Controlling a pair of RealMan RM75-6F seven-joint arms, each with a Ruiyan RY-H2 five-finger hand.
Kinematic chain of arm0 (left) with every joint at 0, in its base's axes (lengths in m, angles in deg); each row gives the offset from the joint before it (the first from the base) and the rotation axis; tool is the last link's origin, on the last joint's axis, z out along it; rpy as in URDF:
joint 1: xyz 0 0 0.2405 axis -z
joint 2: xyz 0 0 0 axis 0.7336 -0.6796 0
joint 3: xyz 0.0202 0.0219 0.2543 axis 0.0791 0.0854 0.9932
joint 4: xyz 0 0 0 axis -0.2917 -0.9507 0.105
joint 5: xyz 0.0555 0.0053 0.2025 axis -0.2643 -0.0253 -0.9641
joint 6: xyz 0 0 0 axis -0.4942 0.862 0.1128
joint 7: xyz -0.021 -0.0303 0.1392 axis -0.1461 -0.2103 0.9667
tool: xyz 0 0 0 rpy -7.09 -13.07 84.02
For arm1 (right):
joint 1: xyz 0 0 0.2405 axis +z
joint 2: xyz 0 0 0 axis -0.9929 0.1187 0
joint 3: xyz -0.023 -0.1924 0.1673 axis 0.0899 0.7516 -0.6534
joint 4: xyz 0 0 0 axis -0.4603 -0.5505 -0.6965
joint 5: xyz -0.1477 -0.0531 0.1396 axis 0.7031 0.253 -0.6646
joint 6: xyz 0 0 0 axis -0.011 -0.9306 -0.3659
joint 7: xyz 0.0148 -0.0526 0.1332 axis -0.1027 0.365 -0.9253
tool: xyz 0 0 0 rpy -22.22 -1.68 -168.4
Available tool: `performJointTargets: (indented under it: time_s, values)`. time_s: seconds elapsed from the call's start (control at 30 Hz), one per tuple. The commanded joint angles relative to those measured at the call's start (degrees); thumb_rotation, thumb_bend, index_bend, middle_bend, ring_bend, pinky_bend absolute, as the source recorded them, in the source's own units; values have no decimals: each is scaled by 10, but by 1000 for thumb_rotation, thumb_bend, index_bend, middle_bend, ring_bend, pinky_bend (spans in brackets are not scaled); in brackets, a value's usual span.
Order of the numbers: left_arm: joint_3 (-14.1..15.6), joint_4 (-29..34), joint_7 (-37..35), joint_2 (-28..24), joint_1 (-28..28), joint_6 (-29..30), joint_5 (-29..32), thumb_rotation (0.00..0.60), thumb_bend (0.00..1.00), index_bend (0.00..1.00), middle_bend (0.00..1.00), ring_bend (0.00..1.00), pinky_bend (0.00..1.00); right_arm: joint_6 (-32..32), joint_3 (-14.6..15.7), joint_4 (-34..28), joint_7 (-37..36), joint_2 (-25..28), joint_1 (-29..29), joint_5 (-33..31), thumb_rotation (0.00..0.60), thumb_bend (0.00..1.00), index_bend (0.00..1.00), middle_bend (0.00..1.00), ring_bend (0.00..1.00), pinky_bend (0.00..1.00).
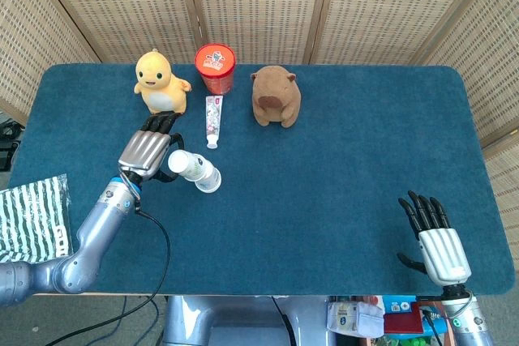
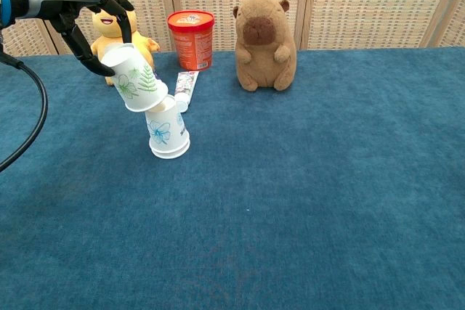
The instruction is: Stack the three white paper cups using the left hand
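We see a white paper cup with a green fern print (image 2: 134, 79) held up off the table in the left hand (image 1: 147, 152), tilted with its open mouth down and toward the right. Its rim sits right over the top of a second upside-down paper cup with a blue flower print (image 2: 166, 128), which stands on the blue tablecloth (image 2: 305, 201); the two cups overlap in the chest view, and we cannot tell whether they touch. The black fingers (image 2: 81, 49) of the left hand wrap around the closed end of the fern cup, so the hand grips it. From the head view the held cup (image 1: 183, 164) lies slanted above the standing one (image 1: 208, 179), left of the table's middle. We can make out only these two cups plainly.

Just behind the cups a small tube (image 1: 212, 119) lies flat, pointing toward a red tub (image 1: 215, 68) at the back edge. A yellow plush toy (image 1: 160, 81) sits to the left of the tub, and a brown capybara plush (image 1: 275, 96) to its right.

The right hand (image 1: 435, 241) hovers far off at the near right corner of the table, fingers spread and holding nothing. A striped green and white bag (image 1: 31, 218) lies on the table's left edge.
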Motion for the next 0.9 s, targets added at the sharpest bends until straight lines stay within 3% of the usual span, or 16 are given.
performJointTargets:
  time_s: [0.03,0.5,0.6,0.77,0.9]
  values:
    - [3,-9,10,11,10,5,14,600,242,469,0,0,0,-1,0,0,-1,0,0,0,600,0,0,0,0,0]
    - [18,-69,1,79,24,5,15,600,242,466,0,0,0,-4,3,-1,1,-1,2,4,600,0,0,0,0,0]
    - [21,-68,7,78,27,0,26,600,242,390,0,0,0,-3,3,-1,0,-1,1,4,600,0,0,0,0,0]
    - [20,-59,15,68,34,3,49,600,242,143,0,0,0,-3,3,-1,0,-1,1,4,600,0,0,0,0,0]
    - [19,-55,10,61,31,7,46,600,242,87,0,0,0,-5,4,-1,2,-1,2,4,600,0,0,0,0,0]
